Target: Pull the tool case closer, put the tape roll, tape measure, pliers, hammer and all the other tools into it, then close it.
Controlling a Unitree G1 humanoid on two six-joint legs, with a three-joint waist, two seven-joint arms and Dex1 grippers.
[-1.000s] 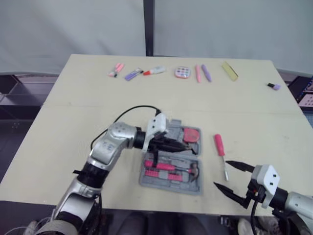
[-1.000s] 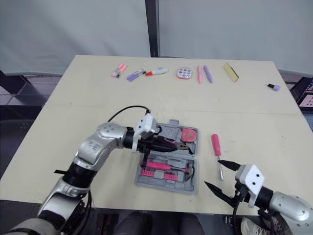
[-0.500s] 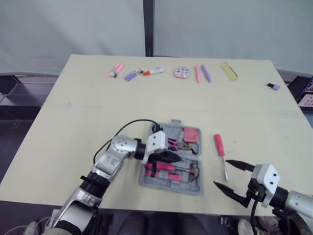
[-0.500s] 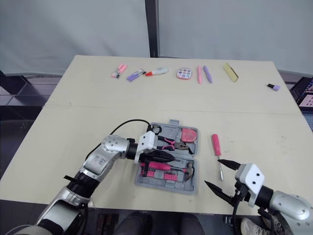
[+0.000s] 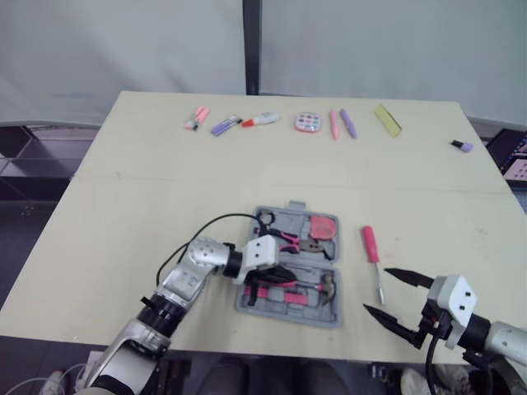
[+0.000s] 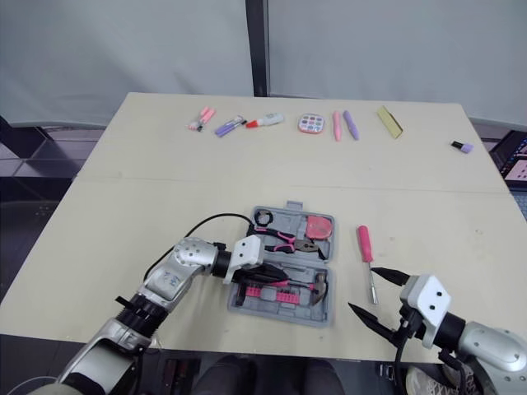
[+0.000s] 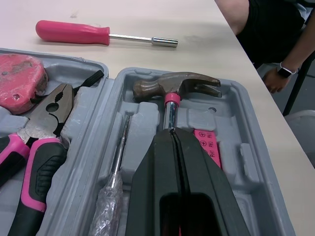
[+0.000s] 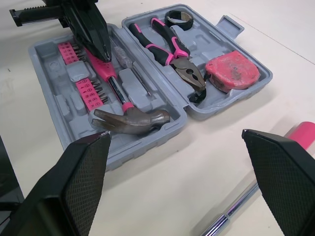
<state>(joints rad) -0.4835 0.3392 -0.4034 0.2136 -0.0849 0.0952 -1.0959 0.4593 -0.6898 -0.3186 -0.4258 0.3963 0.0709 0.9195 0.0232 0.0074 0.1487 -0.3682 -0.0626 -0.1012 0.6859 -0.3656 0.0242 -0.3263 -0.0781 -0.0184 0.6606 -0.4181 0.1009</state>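
Observation:
The grey tool case [image 5: 284, 313] lies open on the table in front of me. Its far half holds the black tape roll [image 5: 264, 218], the pink-handled pliers [image 5: 290, 239] and the red tape measure [image 5: 324, 226]. The hammer [image 7: 177, 83] sits in the near half beside pink bit racks [image 8: 88, 93]. My left gripper [image 5: 288, 274] is shut and rests over the hammer's pink handle. A pink screwdriver [image 5: 370, 244] lies on the table right of the case. My right gripper [image 5: 375, 290] stands open near the front edge, just short of the screwdriver's tip.
Along the far table edge lie markers [image 5: 222, 125], a round colour palette [image 5: 307, 122], pink and purple pens [image 5: 340, 123], a yellow strip [image 5: 386, 118] and a small purple item [image 5: 464, 146]. A person's arm and hand [image 7: 275, 73] show beyond the table's near edge.
My left gripper has come down to the case's near half over the hammer handle. The right gripper has hardly moved.

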